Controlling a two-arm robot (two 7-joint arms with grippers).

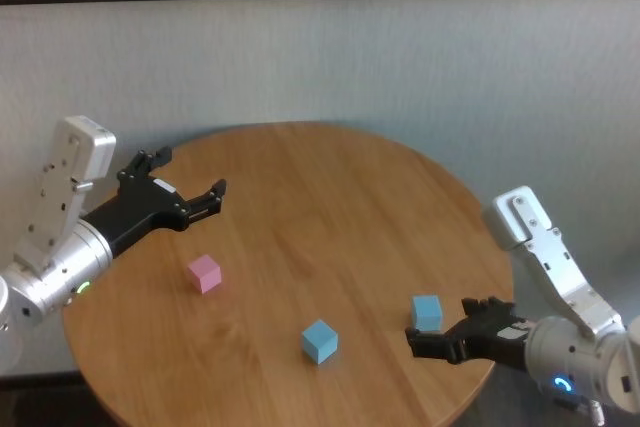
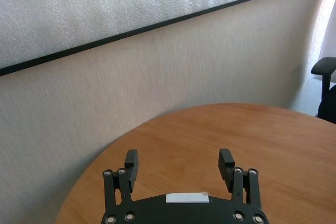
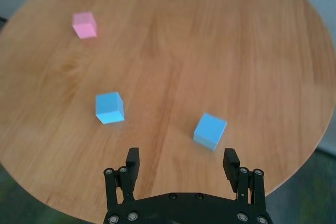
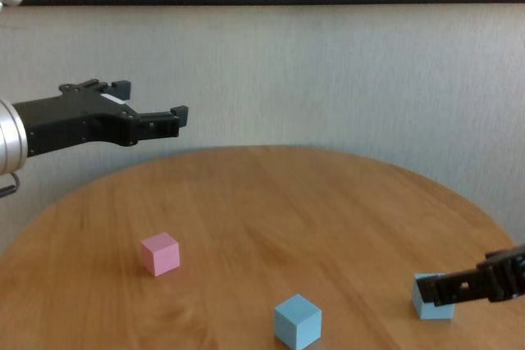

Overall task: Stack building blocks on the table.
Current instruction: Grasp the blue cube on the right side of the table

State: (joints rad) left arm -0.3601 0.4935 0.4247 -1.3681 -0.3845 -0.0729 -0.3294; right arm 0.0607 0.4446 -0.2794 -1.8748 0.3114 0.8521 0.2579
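1. Head view. The round wooden table [image 1: 330,187] carries three loose cubes, none stacked: a pink block [image 1: 204,273] on the robot's left, a middle blue block [image 1: 319,341] near the front edge, and a right blue block [image 1: 426,312] on the robot's right. The left gripper [image 1: 186,180] hovers above the table's left rim, fingers spread, holding nothing. The right gripper [image 1: 446,326] sits low at the near right edge, just beside the right blue block, likewise spread and empty.

2. Left wrist view. Left gripper [image 2: 181,163] with fingers apart over bare tabletop [image 2: 247,135]; no block in sight. A wall [image 2: 157,61] stands behind.

3. Right wrist view. Right gripper [image 3: 181,162] fingers wide apart; the right blue block [image 3: 210,131] lies just ahead, nearer one finger and rotated against the jaw line. The middle blue block [image 3: 109,107] and pink block [image 3: 84,24] lie farther off.

4. Chest view. Right gripper [image 4: 459,284] low above the table, partly in front of the right blue block [image 4: 431,305]; left gripper [image 4: 152,116] high, well clear of the pink block [image 4: 160,253].

5. Handling note, as judgement. The step in hand appears to be the approach to the right blue block. Centre the cube between the fingers, turn the wrist to meet flat faces, then close.
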